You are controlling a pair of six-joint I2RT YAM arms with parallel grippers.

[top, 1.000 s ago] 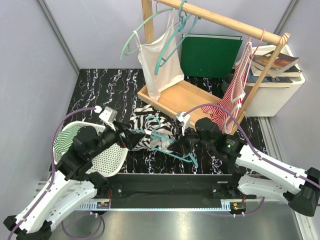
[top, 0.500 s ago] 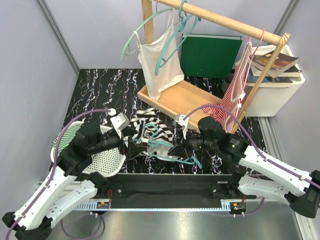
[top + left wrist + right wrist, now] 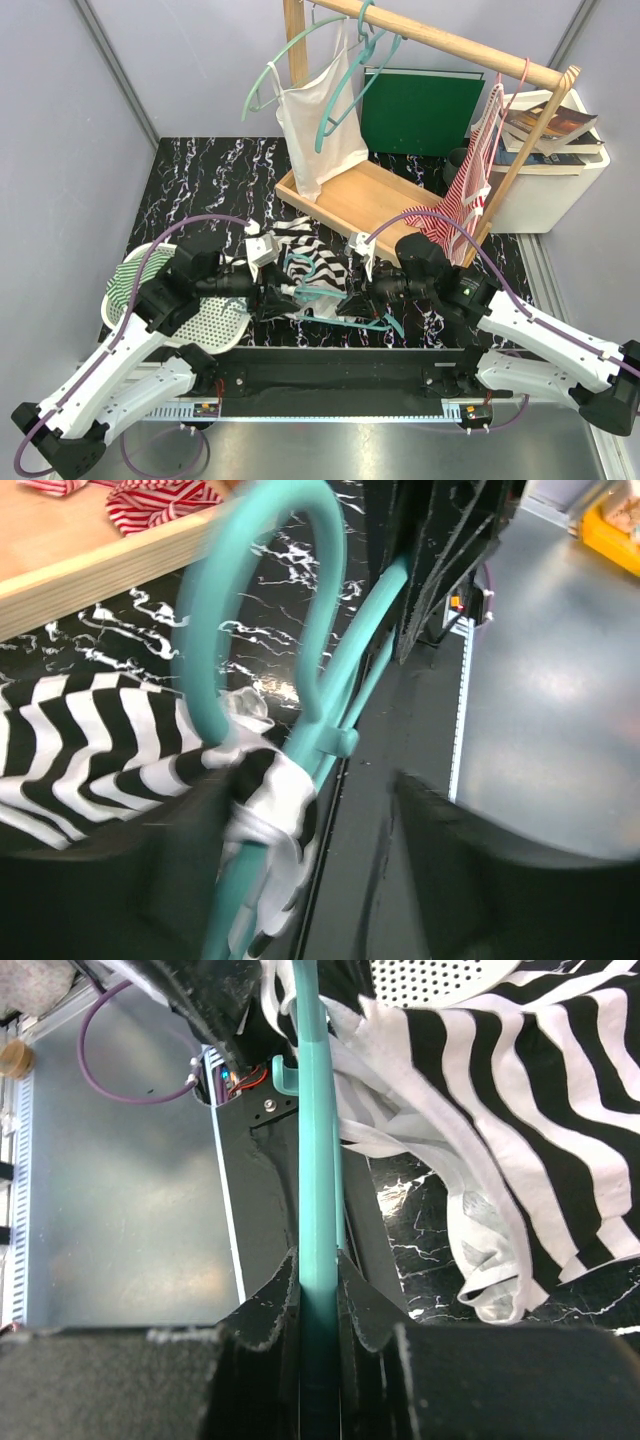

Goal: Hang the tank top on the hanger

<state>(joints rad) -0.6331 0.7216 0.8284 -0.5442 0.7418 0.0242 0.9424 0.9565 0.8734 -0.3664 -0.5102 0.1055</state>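
Note:
The black-and-white striped tank top [image 3: 312, 262] lies bunched on the marbled black table between my two grippers. A teal hanger [image 3: 362, 322] lies through it, with its hook [image 3: 262, 600] up by the cloth [image 3: 90, 750]. My left gripper [image 3: 283, 296] is open; in its wrist view [image 3: 308, 800] a cloth strap [image 3: 262, 805] wrapped on the hanger arm sits by the left finger. My right gripper [image 3: 356, 296] is shut on the hanger's straight bar [image 3: 318, 1160], with the striped cloth [image 3: 520, 1090] to its right.
A wooden rack [image 3: 440, 40] stands behind, with a plain white tank top [image 3: 320, 130], spare teal hangers [image 3: 345, 75] and a red-and-white striped garment [image 3: 465, 195]. A white perforated basket [image 3: 205, 315] is left. A green board [image 3: 420, 110] and a white box with books [image 3: 550, 170] are at the back right.
My left arm has moved right, towards the hanger and the right gripper, and the tank top has bunched closer to the hanger. The right gripper has stayed on the hanger bar.

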